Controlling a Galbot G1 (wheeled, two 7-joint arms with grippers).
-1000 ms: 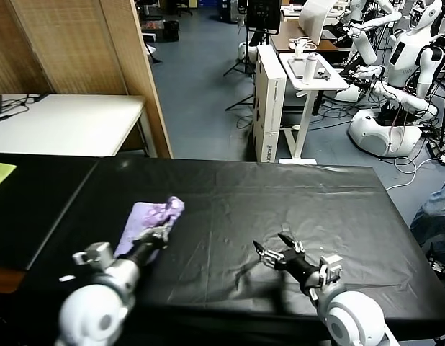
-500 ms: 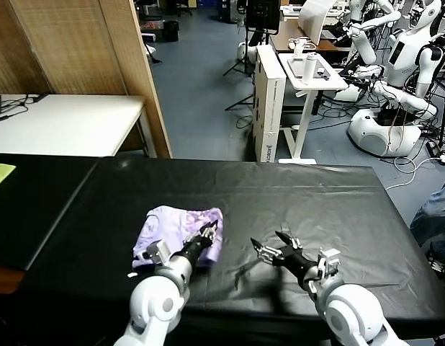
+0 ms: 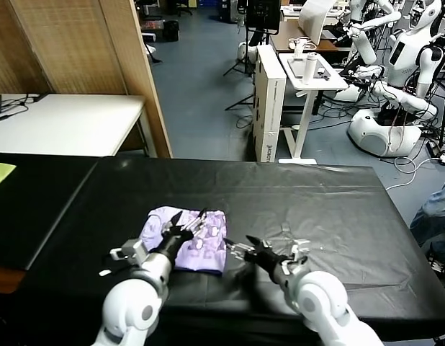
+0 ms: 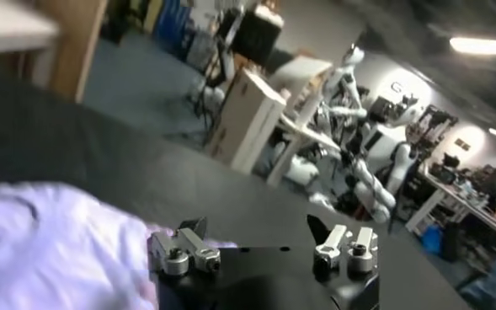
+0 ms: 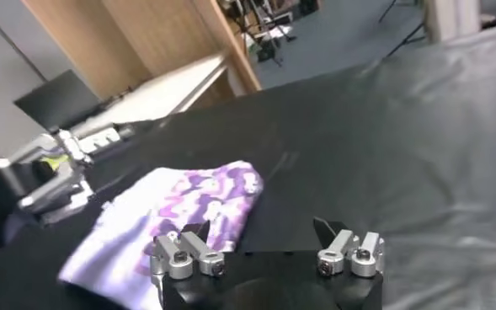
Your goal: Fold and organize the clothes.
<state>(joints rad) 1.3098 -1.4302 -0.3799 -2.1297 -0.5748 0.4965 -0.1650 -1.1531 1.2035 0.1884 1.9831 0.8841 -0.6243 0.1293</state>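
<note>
Folded lavender print T-shirt lower centre; left gripper above, right gripper beside, both jaws spread, empty. Risk: snagging thin fabric, undoing fold.

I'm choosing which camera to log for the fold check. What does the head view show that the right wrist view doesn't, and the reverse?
Only the head view shows the whole black table, both arms together, and the white side table.

Only the right wrist view shows the right gripper close up, jaws open, just short of the T-shirt's printed edge.

Both show the folded lavender T-shirt and the left gripper over it, open.
</note>
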